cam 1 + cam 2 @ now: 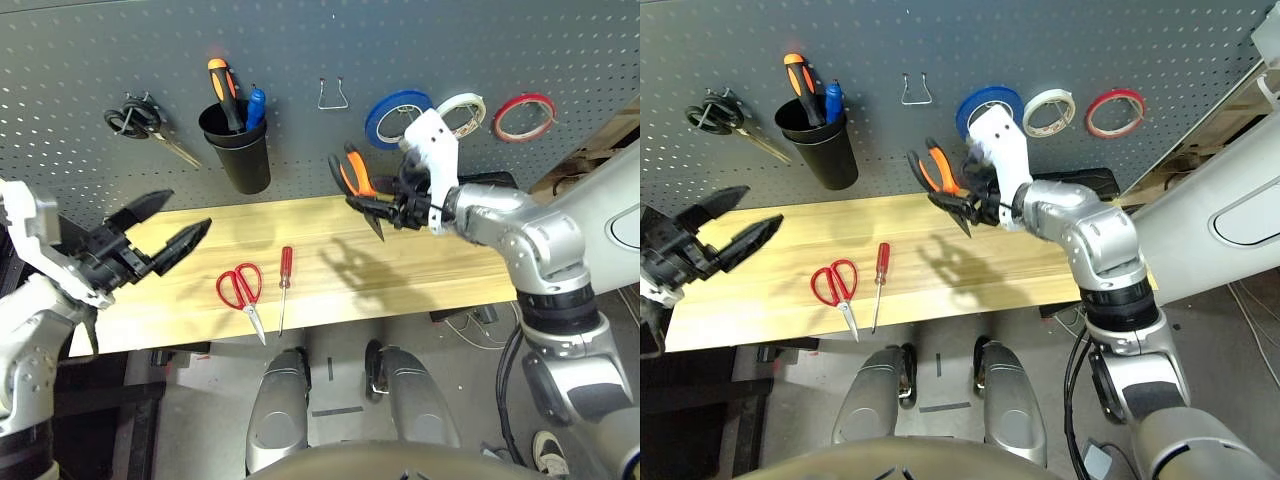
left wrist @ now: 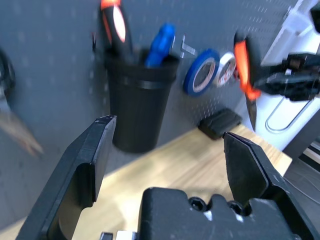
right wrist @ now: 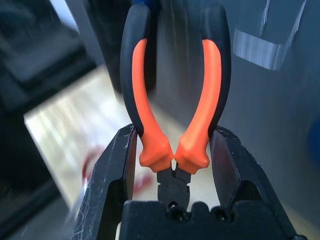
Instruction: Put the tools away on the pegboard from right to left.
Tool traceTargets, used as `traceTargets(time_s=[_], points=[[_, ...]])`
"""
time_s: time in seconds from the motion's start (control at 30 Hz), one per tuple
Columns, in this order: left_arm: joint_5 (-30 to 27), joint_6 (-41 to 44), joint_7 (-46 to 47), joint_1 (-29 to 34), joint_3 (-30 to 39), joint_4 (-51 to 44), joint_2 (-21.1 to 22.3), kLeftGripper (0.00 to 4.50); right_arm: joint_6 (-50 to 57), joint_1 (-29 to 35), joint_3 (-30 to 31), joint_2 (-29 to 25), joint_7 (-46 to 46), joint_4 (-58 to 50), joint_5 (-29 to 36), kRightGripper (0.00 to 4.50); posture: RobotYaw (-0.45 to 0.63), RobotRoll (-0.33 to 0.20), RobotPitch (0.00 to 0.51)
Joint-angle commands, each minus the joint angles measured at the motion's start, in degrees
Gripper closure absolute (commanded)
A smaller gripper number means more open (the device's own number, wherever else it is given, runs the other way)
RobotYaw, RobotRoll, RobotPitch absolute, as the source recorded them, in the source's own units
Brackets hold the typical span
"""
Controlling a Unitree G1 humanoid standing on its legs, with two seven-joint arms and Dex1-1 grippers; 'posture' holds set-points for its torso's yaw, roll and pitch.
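Reading the left eye view first: the dark grey perforated pegboard stands behind the pale wooden tabletop. The thin red tape ring hangs near the board's right edge, past the white and blue rolls, so right to left looks like the working order. The right gripper has the orange-and-black-handled pliers up over the tabletop's back edge, right of its middle, handles up, nose down. The bent wire hook is bare, just left of the blue roll; probably their slot. The red-handled scissors and the slim red-handled screwdriver lie side by side at the tabletop's front edge, blades toward it, handles toward the board. Probably laid that way for an easy pick and lift.

Right eye view: same layout. Pliers are near the board but still need lining up with the hook.

Left wrist view: left gripper is spread wide, nothing between its fingers. The black cup on the board lies beyond, a likely home for the screwdriver.

Right wrist view: fingers pinch the pliers from both sides, low on the handles near the pivot; parted only as far as the tool's width. Handles are splayed and free above the grip, presumably to straddle the hook. Risk: they swing or catch the blue roll going in.
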Motion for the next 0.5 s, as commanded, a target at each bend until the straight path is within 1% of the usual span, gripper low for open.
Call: traceTargets(time_s=[0.03, 0.1, 0.27, 0.5], points=[[-1.1, 1.6, 0.4, -0.8, 0.0, 0.0, 0.7, 0.0, -4.8, -2.9, -2.6, 2.0, -2.0, 2.5, 1.1, 2.19, 0.14, 0.0, 0.068], [-1.2, 2.1, 0.8, -1.6, -0.3, 0.0, 0.7, 0.0, -8.9, -4.9, -3.1, 3.5, -2.8, 4.6, 0.7, 2.19, 0.14, 0.0, 0.067], [-0.9, 2.6, 1.8, -3.4, -1.0, 0.1, 0.4, 0.0, -19.3, -8.7, -2.3, 5.9, -5.3, 10.2, -2.5, 2.19, 0.14, 0.0, 0.069], [-0.8, 3.2, 4.5, -6.3, -3.9, -0.7, -1.0, 0.0, -43.7, -13.3, 2.5, 9.2, -7.7, 23.0, -13.3, 2.19, 0.14, 0.0, 0.077]])
